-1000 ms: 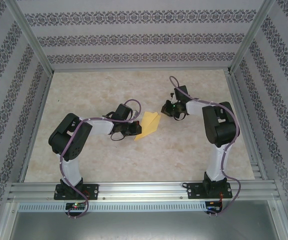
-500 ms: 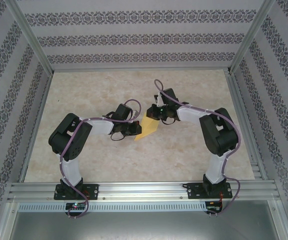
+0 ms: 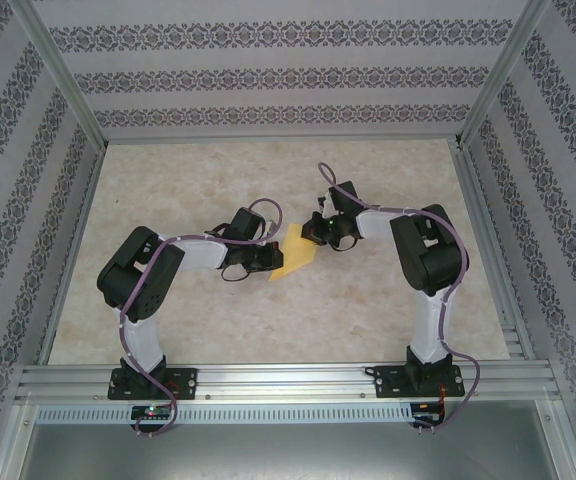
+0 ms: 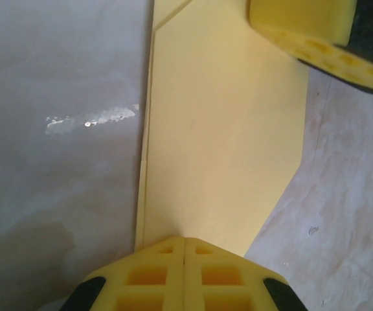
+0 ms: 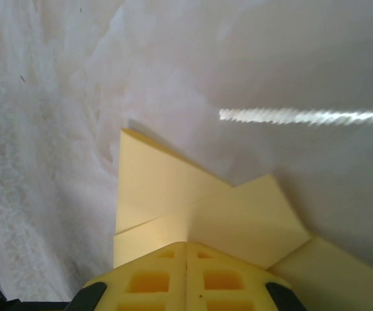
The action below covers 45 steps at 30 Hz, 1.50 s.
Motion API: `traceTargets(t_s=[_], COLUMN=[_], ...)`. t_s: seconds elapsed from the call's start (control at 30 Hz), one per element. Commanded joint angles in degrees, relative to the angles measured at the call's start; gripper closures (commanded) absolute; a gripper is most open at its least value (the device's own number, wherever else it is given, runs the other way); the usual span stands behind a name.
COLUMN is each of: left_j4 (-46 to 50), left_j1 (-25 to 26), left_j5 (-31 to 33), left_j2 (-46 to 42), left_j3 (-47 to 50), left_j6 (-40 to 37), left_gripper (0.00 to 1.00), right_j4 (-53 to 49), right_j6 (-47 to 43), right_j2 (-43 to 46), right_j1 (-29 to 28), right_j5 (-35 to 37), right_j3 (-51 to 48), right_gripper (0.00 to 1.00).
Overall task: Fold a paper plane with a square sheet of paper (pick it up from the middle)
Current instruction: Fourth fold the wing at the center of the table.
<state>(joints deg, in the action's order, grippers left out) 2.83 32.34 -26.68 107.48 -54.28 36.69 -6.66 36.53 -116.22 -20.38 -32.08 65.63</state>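
Pale marbled desk (image 3: 368, 310), walled in floral-striped wallpaper (image 3: 268, 75). Flat at centre: half-folded yellow paper plane (image 3: 296, 256). At its 9 o'clock left tool (image 4: 184, 243), at 1 o'clock right tool (image 5: 186, 246), both pressed together, tips touching it.

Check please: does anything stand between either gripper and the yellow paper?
Nothing visible does. The left gripper and the right gripper, both shut, rest their tips directly on the folded yellow paper.
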Motion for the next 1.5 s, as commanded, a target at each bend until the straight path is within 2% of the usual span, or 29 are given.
traceTargets(t_s=[0.0,0.23,0.53,0.77,1.1,1.33,1.47], left_j4=[10.71,10.53,10.46,10.54,9.97,6.23,3.36], left_j1=[0.49,0.50,0.45,0.45,0.45,0.42,0.22], left_j5=[3.66,3.52,3.43,3.22,2.05,-3.22,-7.99], left_j2=[3.92,3.98,3.29,2.91,2.07,-2.28,-4.07], left_j3=[3.50,3.40,3.36,3.15,2.24,0.20,-0.17], left_j6=[-0.33,-0.42,-0.69,-1.00,-1.24,-3.49,-4.97], left_gripper=[1.00,1.00,1.00,1.00,1.00,0.99,0.91], right_j4=[0.39,0.70,4.49,6.31,4.32,0.16,-0.73], right_j6=[0.04,-0.53,2.17,4.81,4.13,2.20,2.08], right_j2=[-2.01,1.98,9.00,4.21,1.12,-1.04,-1.89], right_j1=[4.37,4.16,-2.33,-8.33,-8.45,-8.23,-8.10], right_j5=[8.16,6.20,3.76,-1.36,-0.59,2.85,3.26], right_j3=[1.80,2.97,-4.73,-4.34,-5.05,-4.88,-4.92], right_gripper=[1.00,1.00,1.00,1.00,1.00,1.00,1.00])
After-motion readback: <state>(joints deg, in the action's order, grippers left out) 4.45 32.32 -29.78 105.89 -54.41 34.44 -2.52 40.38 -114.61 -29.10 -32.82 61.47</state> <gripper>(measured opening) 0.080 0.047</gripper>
